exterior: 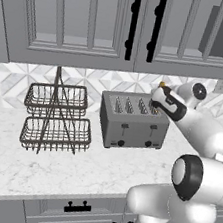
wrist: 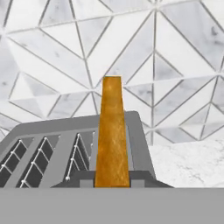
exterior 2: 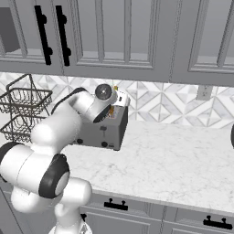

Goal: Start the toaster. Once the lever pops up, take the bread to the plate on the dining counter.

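The grey four-slot toaster (exterior: pixel 132 121) stands on the marble worktop against the tiled wall, and its right end also shows in the right base view (exterior 2: pixel 107 130). My gripper (exterior: pixel 159 92) hovers over that right end, shut on the bread (wrist: pixel 113 131). The golden-tan slice, seen edge-on, rises between my fingertips above the toaster's top (wrist: pixel 65 131). A sliver of the bread (exterior: pixel 162 84) pokes out past the hand, and the right base view catches it too (exterior 2: pixel 111 111). The lever (exterior: pixel 153 127) sits high on the front face. The plate and the dining counter are out of view.
A two-tier wire basket rack (exterior: pixel 57 118) stands left of the toaster. Grey wall cabinets (exterior: pixel 97 20) hang low over the worktop. Bare marble (exterior 2: pixel 183 160) stretches to the toaster's right, with a wall outlet (exterior 2: pixel 203 93) behind it.
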Motion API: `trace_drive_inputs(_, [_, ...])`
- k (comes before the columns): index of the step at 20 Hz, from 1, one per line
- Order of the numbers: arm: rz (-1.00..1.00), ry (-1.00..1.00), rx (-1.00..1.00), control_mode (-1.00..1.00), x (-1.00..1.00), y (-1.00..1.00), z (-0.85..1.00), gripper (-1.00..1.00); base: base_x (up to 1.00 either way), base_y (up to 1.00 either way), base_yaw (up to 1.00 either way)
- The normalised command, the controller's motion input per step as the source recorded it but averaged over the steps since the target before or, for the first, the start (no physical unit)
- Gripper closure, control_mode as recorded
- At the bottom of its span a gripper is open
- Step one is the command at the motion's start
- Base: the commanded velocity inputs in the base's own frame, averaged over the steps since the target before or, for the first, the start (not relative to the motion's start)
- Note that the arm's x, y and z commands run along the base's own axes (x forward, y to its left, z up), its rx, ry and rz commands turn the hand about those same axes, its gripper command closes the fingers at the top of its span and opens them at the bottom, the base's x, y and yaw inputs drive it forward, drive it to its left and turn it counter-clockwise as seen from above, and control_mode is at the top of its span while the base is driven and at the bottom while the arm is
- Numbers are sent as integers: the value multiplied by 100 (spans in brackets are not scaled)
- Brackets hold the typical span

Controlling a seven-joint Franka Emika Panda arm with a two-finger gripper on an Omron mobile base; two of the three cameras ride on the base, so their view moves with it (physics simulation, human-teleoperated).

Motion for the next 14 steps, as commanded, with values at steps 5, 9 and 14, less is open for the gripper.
trace_drive_inputs(5, [0, -2, 0, -100, -49, -3, 55, 100, 0, 0, 0])
trace_drive_inputs(9, [0, 0, 0, -100, -71, -16, 27, 100, 0, 0, 0])
trace_drive_inputs(14, [0, 3, 0, -100, -83, -13, 13, 100, 0, 0, 0])
